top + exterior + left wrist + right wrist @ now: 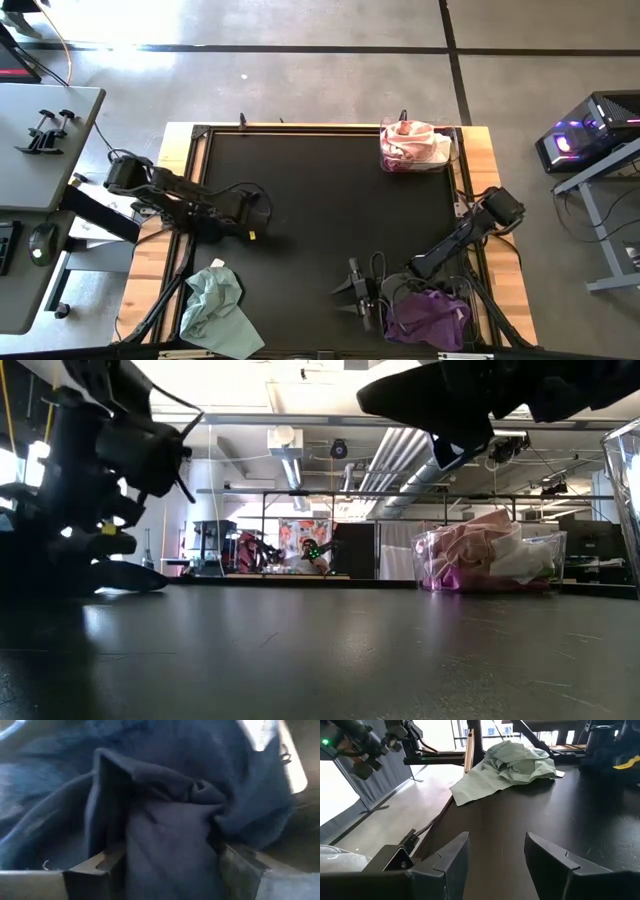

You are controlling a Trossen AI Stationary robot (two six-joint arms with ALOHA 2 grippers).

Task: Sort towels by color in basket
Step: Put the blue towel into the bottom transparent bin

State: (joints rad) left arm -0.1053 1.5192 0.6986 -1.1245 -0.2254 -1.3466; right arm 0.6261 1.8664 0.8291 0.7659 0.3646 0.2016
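In the left wrist view a dark navy towel [200, 805] fills the picture, and my left gripper [170, 870] is open around it. Seen from above, that gripper [212, 228] is at the table's left side, where the dark cloth barely shows against the black top. My right gripper [355, 288] hovers open at the near middle, touching nothing. It faces a pale mint towel [512, 765] that lies crumpled on the near left corner [215, 302], one flap over the table's edge. Purple towels [430, 315] lie heaped near the right arm. My left gripper has a bunched fold of the navy towel [170, 845] between its two open fingers [95, 867]; several gathered layers run back between them. The rest of the cloth spreads in loose folds beyond the fingertips. Whether it is lifted off the table cannot be seen.
A clear basket [415, 147] with pink and white towels [490, 550] stands at the far right corner. Wooden borders [150, 260] frame the black table top. Cables loop by both arms. A desk [40, 150] stands left of the table, a computer [590, 135] to its right.
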